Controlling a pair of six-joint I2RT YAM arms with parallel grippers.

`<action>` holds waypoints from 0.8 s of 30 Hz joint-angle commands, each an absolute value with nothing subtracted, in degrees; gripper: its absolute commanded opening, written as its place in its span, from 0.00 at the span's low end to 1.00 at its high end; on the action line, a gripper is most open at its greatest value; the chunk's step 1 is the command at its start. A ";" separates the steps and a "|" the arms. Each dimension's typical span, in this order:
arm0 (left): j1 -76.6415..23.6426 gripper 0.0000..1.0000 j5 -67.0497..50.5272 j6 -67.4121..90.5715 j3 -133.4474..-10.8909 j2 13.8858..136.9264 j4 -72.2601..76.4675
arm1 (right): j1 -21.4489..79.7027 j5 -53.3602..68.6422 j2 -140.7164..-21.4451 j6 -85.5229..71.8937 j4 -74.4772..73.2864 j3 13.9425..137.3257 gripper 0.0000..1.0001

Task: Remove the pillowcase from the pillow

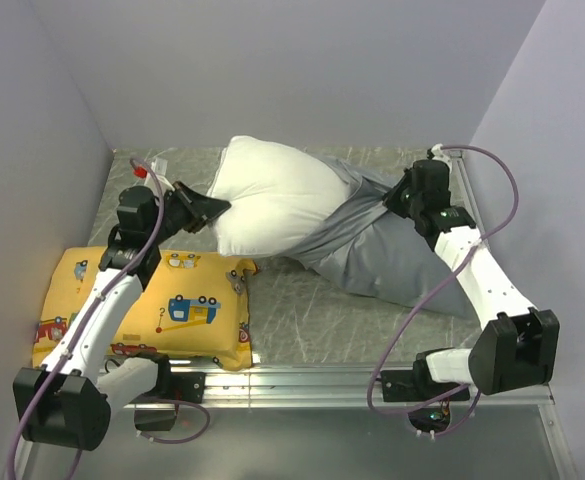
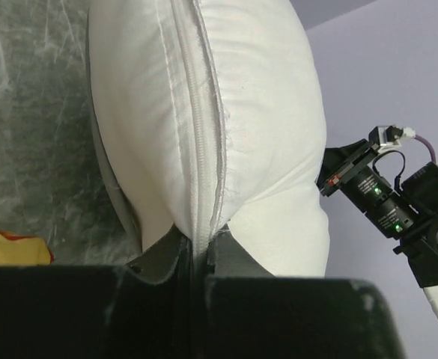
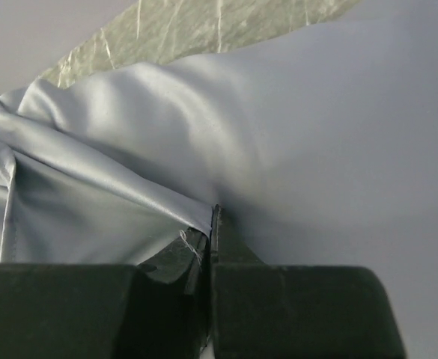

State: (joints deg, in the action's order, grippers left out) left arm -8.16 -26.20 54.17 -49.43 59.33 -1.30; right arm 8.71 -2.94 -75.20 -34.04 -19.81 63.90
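Top, left-wrist and right-wrist views of the pull-apart stage. The plump white rectangular pillow is held up above the rear middle of the mottled grey-green tabletop. Its left part is bare, and its right part appears to be still inside the wrinkled plain grey fabric pillowcase, which bunches around it and trails toward the right front. The long axis of the pair thus runs roughly left to right, with pillow on the left and pillowcase on the right. The left fingers meet the pillow at its left end. In the left-wrist view these fingers are closed to a narrow slit on the pillow's stitched seam edge, which rises straight away from them. The right fingers sit at the opposite end, where the pillowcase gathers into a twisted neck. In the right-wrist view these fingers are pressed together on a fold of the pillowcase, its hem thread just visible in the pinch. The two grips therefore oppose each other along the long axis, each arm nearer its own object. Separation probably depends on the right arm drawing rightward, away from the anchored left end. A yellow cushion printed with cartoon vehicles lies at the left front, beside the pillow's near-left corner and off the pull line.
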 commanded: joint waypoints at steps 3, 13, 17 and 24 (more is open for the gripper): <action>-9.57 0.01 -24.71 51.00 -47.80 58.35 4.32 | 13.41 -12.30 -72.34 -29.10 -16.00 58.89 0.13; -15.38 0.00 -17.14 51.59 -53.08 60.73 1.40 | 29.52 -13.01 -58.28 -26.28 -18.98 58.19 0.73; -16.35 0.01 -13.54 52.82 -56.85 62.22 0.53 | 39.69 -13.27 -53.62 -27.95 -18.02 53.97 0.77; -16.61 0.00 -12.66 53.26 -61.52 65.91 0.18 | 55.17 -28.72 -53.79 -39.51 -19.15 43.70 0.79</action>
State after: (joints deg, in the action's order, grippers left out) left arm -16.38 -14.63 52.27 -56.66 65.84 -5.13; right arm 50.54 -18.81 -52.97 -32.25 -17.39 47.35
